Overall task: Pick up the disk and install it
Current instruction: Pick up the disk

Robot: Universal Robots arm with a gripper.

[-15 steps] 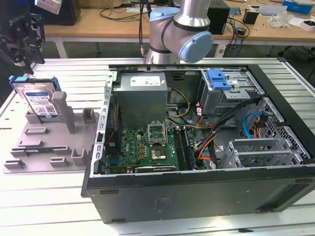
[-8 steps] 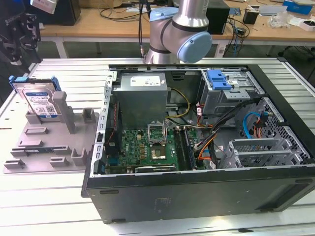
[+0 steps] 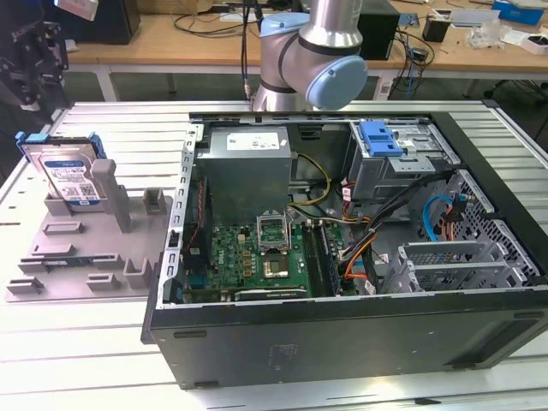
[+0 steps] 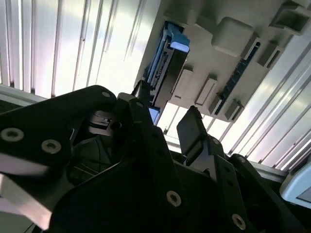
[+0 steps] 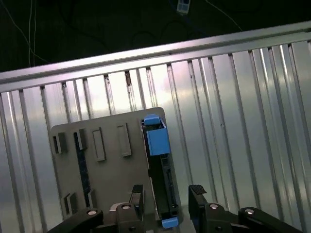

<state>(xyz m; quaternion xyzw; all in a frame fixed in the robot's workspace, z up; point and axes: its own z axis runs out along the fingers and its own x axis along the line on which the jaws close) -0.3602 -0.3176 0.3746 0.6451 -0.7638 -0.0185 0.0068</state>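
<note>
The black two-fingered gripper (image 5: 167,200) is partly open. In both wrist views its fingertips (image 4: 193,130) stand apart, with nothing pinched between them. In the first wrist view the gap lines up with the flat rectangular silver hard drive in its blue plastic caddy, the disk (image 5: 161,171). The disk is seen edge-on beyond the fingers, one finger to each side of its thin profile, and no contact shows.

The disk (image 3: 67,171) stands on one long edge in a slot of the pale grey plastic fixture plate (image 3: 81,257), propped against a grey upright post (image 3: 106,181). Its long axis lies level and runs along the grooves of the ribbed aluminium table (image 3: 111,128). Its blue-and-white label faces the exterior camera, and the top edge tilts a little backward. A blue caddy tab (image 5: 156,138) juts from one end, and the second wrist view shows the same narrow edge (image 4: 164,63).

The fixture plate sits at the exterior view's left, touching or just beside the open black desktop computer case (image 3: 342,342). The case lies on its side with its green motherboard (image 3: 248,261) exposed. At the far right of the case, a blue plastic bracket (image 3: 380,137) sits on top of the metal drive cage (image 3: 402,167). The grey and pale blue robot arm (image 3: 321,51) rises behind the case.
</note>
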